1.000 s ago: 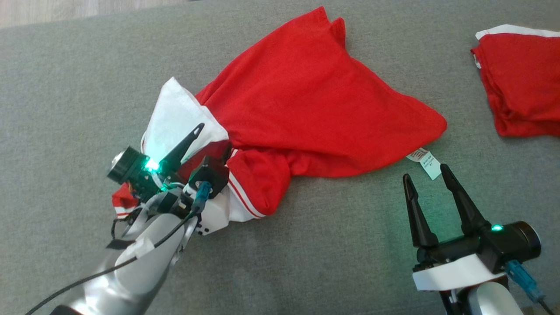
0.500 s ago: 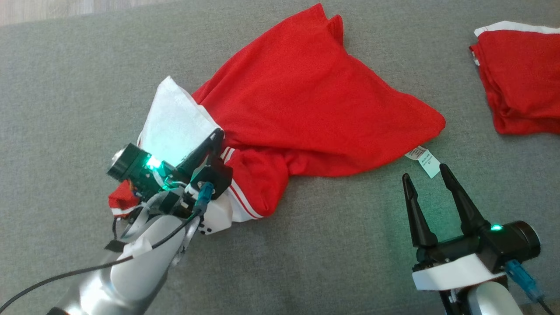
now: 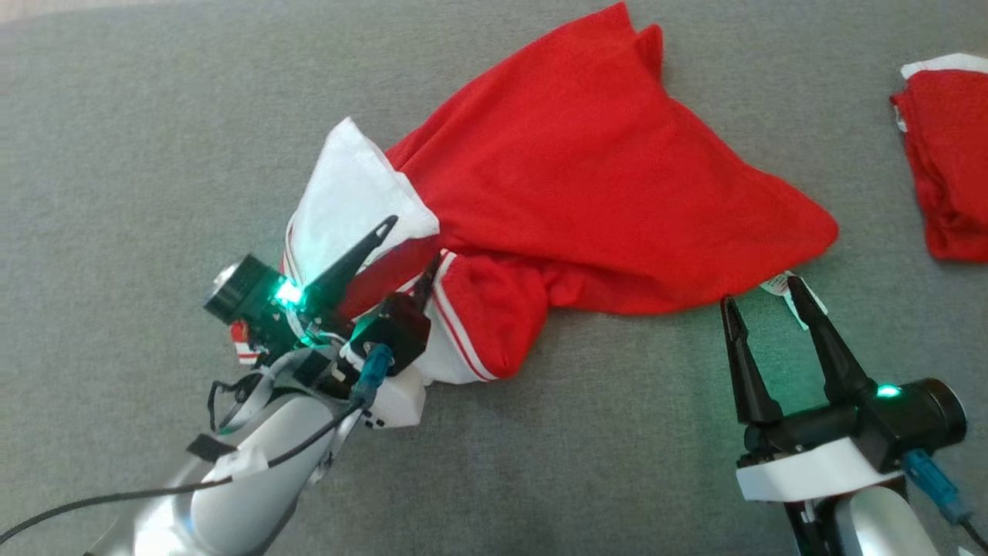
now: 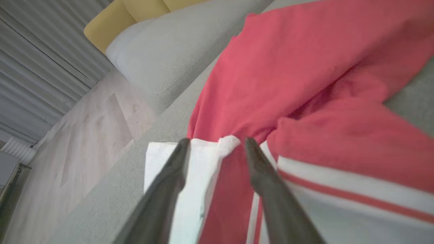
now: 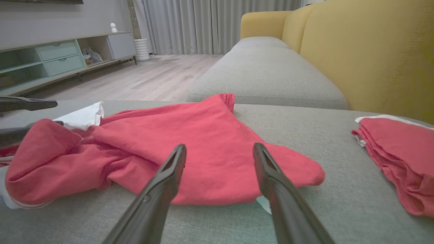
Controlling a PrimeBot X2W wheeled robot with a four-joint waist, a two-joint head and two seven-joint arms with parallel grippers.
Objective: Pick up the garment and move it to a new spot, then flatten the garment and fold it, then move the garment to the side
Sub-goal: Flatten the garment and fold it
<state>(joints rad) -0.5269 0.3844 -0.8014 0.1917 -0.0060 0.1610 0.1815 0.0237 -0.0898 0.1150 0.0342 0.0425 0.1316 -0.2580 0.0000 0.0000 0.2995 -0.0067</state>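
The garment (image 3: 587,177) is red with white panels and striped cuffs, and it lies crumpled on the grey sofa seat (image 3: 139,154). My left gripper (image 3: 415,241) is at its white and red sleeve end. In the left wrist view the left gripper (image 4: 217,142) is open, with a fold of the garment (image 4: 305,67) lying between its fingers. My right gripper (image 3: 760,293) is open at the hem corner, its tips beside the white label (image 3: 778,284). In the right wrist view the right gripper (image 5: 220,147) points at the garment (image 5: 203,135), low over the seat.
A second red garment (image 3: 945,177) lies folded at the far right of the seat, and it shows as the folded garment (image 5: 396,152) in the right wrist view. The yellow backrest (image 5: 356,51) rises behind it. Wooden floor (image 4: 84,135) lies beyond the seat's edge.
The left gripper shut on the sleeve fabric half a second ago and has now opened again. The head view has shifted, so everything sits further right. The right gripper stays open.
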